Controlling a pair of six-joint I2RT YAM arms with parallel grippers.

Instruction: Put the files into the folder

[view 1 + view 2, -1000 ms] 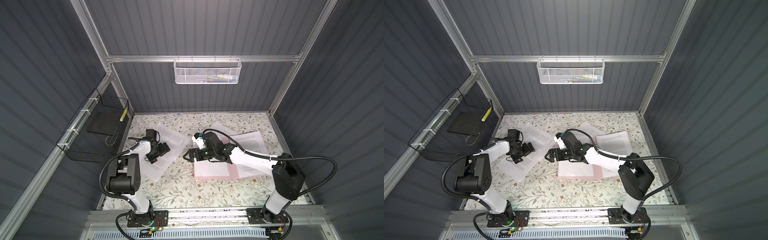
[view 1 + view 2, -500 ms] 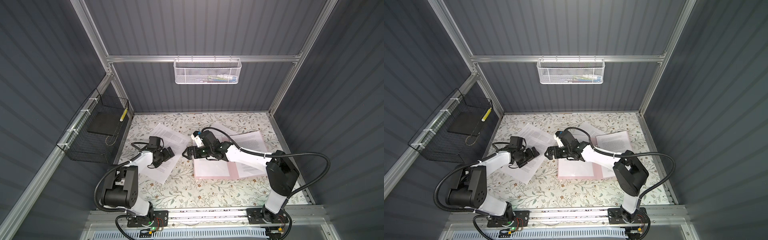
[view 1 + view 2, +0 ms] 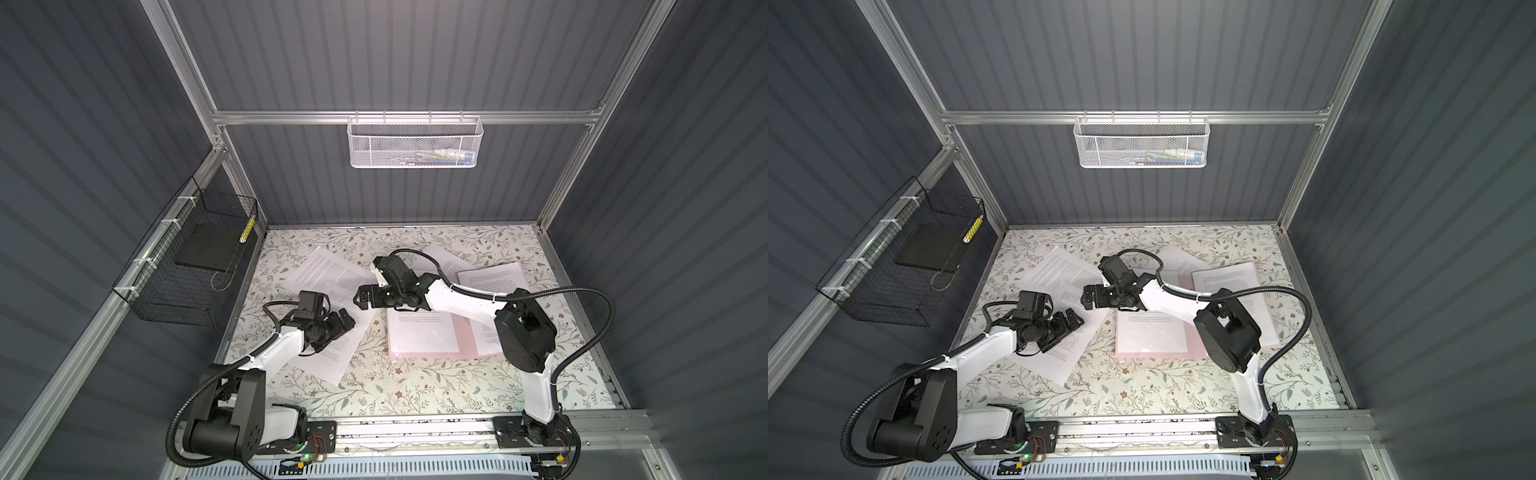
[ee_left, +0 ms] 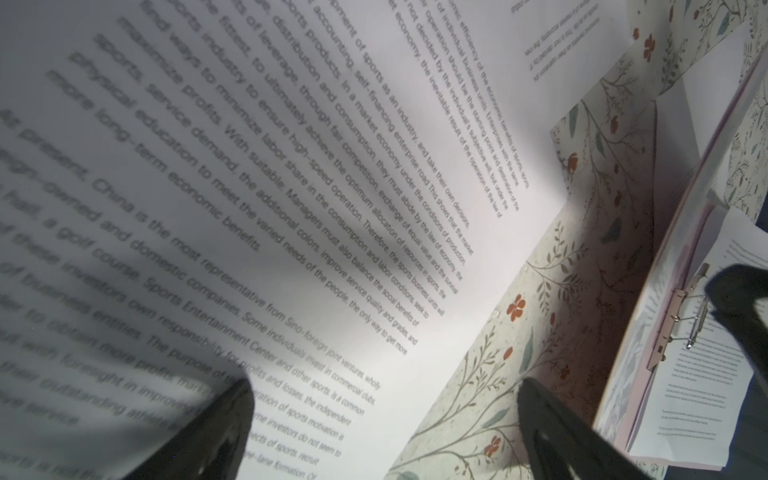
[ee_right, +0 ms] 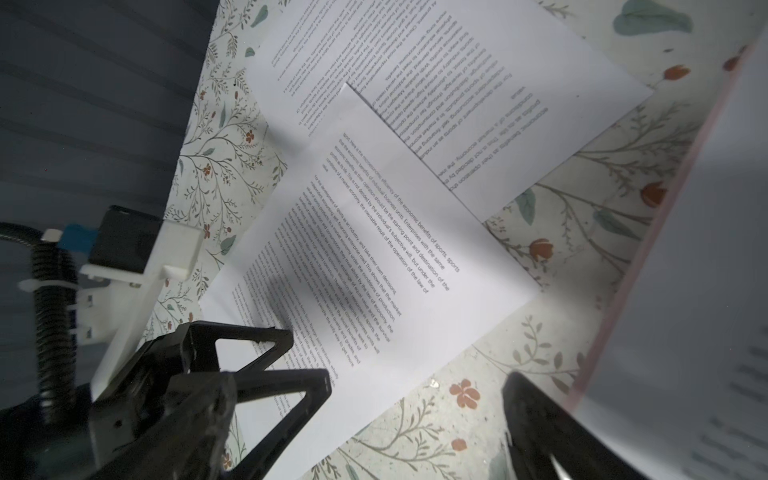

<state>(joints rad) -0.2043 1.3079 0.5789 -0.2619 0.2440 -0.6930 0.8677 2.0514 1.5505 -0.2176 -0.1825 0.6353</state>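
On the floral table [image 3: 415, 386] a pale pink folder [image 3: 466, 338] is laid open under and to the right of the right hand [image 3: 362, 298]; several printed files [image 3: 422, 336] are already placed on it. Two loose files [image 3: 328, 270] are left outside, one under the left hand [image 3: 347, 321], one just beyond it. Both hands are spread wide; nothing is held.

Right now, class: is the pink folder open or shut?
Open. The folder lies spread flat, its inside clip exposed, with printed sheets on it.
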